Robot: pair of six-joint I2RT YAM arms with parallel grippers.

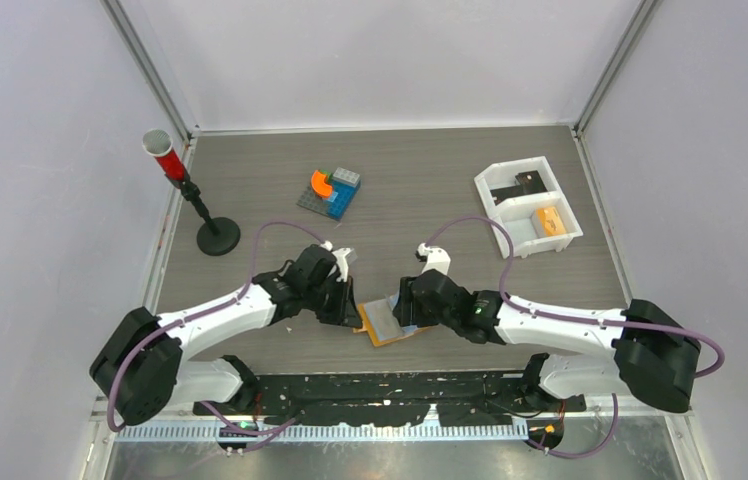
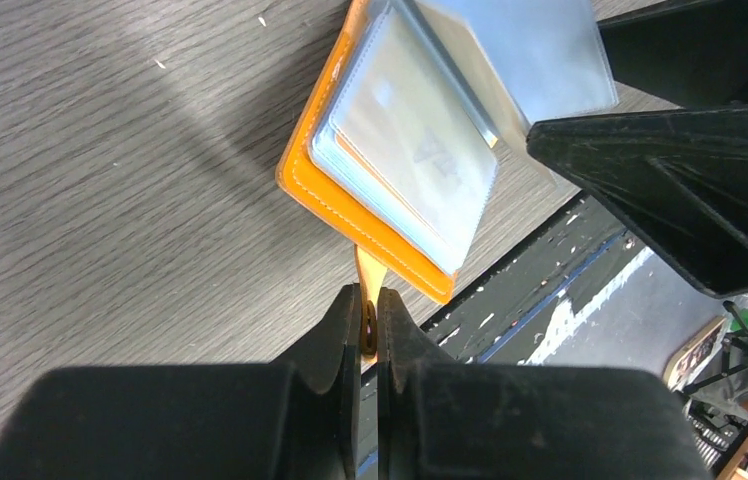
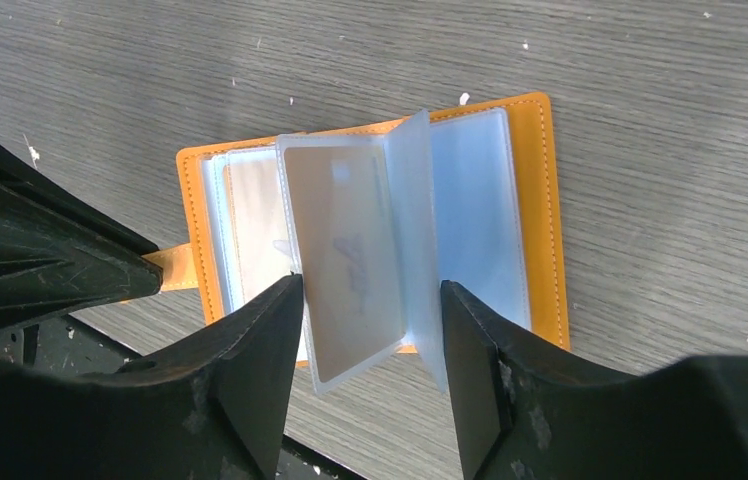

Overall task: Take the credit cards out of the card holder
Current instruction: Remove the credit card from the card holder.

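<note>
The tan-orange card holder (image 1: 387,323) lies open on the table near the front edge, its pale blue clear sleeves fanned up. My left gripper (image 1: 348,306) is shut on the holder's small edge tab (image 2: 368,272), as the left wrist view (image 2: 370,300) shows. My right gripper (image 1: 406,311) is open, with its fingers on either side of two raised sleeves (image 3: 350,250) in the right wrist view (image 3: 370,295). A greyish card-shaped insert shows through the raised sleeve. A dark flat card (image 1: 528,181) lies in the far compartment of the white tray.
The white two-compartment tray (image 1: 510,238) stands at the back right with a small orange block (image 1: 548,220) in its near compartment. A toy brick build (image 1: 330,192) sits at the back centre. A black stand with a red tube (image 1: 190,195) is at the back left.
</note>
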